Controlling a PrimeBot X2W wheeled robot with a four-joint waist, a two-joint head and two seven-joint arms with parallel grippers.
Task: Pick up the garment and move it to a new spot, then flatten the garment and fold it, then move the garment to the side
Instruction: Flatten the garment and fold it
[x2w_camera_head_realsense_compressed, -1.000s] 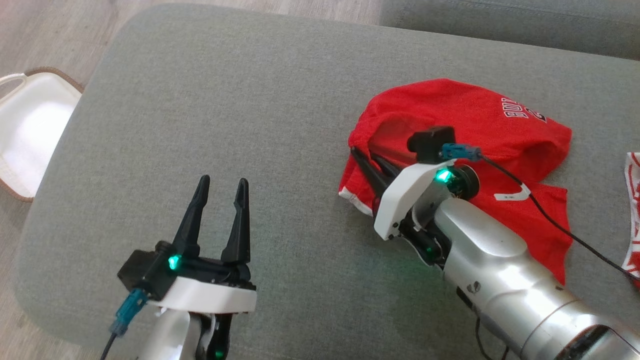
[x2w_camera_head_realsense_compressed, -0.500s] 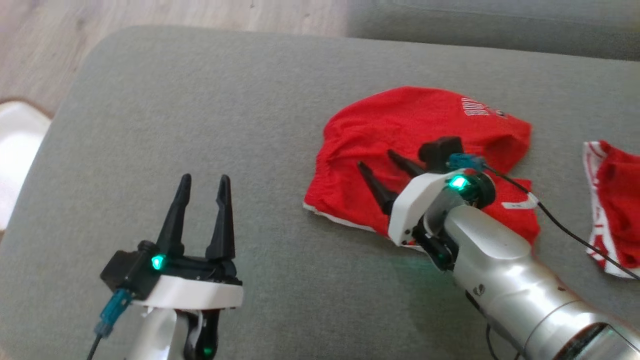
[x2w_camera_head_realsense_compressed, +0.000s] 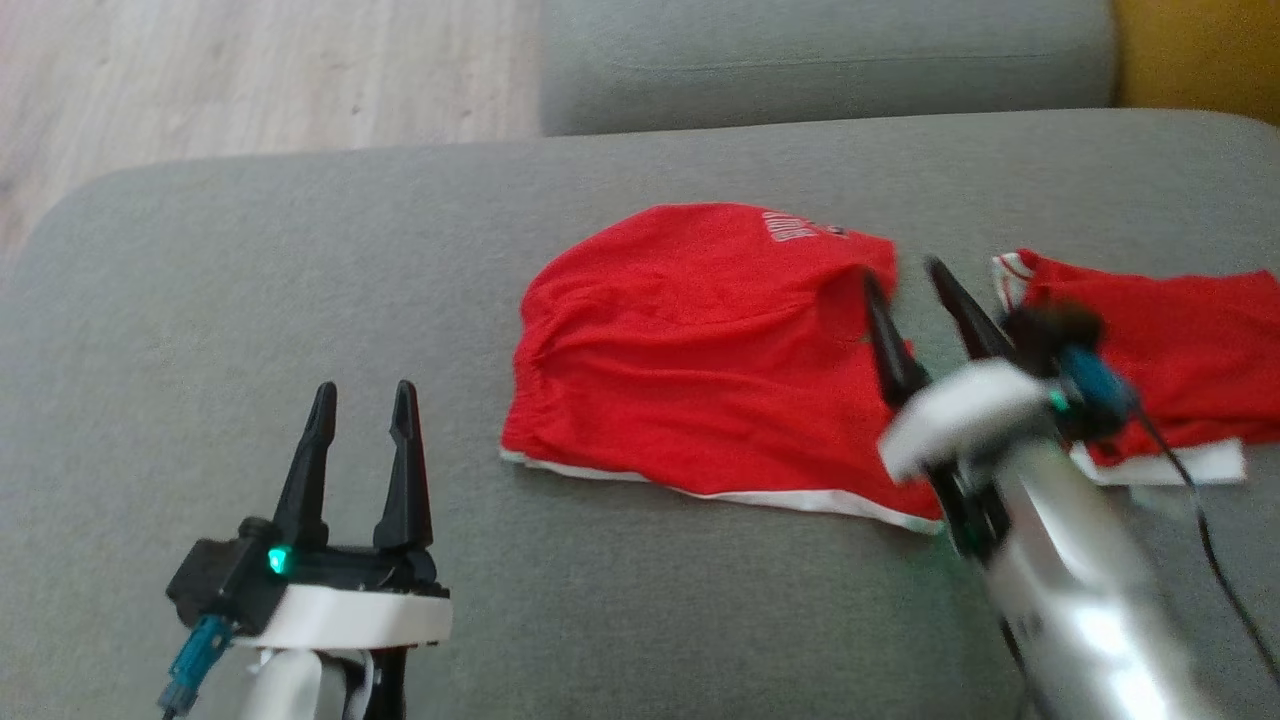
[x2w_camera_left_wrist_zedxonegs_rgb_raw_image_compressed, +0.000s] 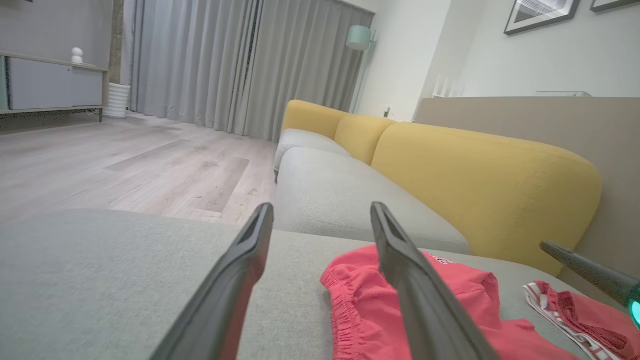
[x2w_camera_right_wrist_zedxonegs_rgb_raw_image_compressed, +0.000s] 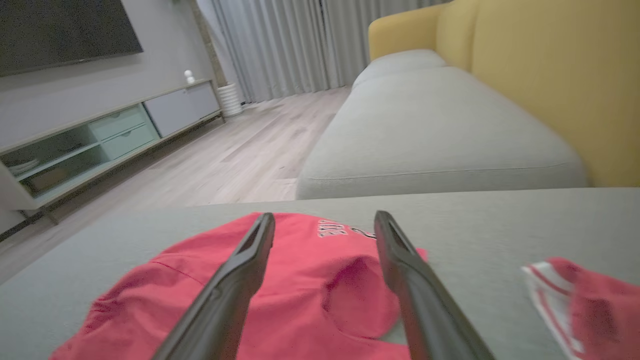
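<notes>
Currently, head view: the red garment is seen lying spread on the grey cushion, right of centre, with a white hem along its near edge and white lettering at its far edge. The left gripper is held over bare cushion at the lower left, well apart from the garment; its fingers are spread and nothing is held. The right gripper is blurred; its fingers are parted over the garment's right edge, with nothing between them. A second red piece with white trim is noted just beside the garment on the right.

Left wrist view: both fingers are seen wide apart and empty above the cushion; the garment's gathered edge lies beyond the finger on that view's right. A yellow sofa back is seen behind.

Right wrist view: the fingers are spread wide over the garment, with the lettering visible between their tips; whether the fabric is touched cannot be told. The second red piece lies at the lower right
</notes>
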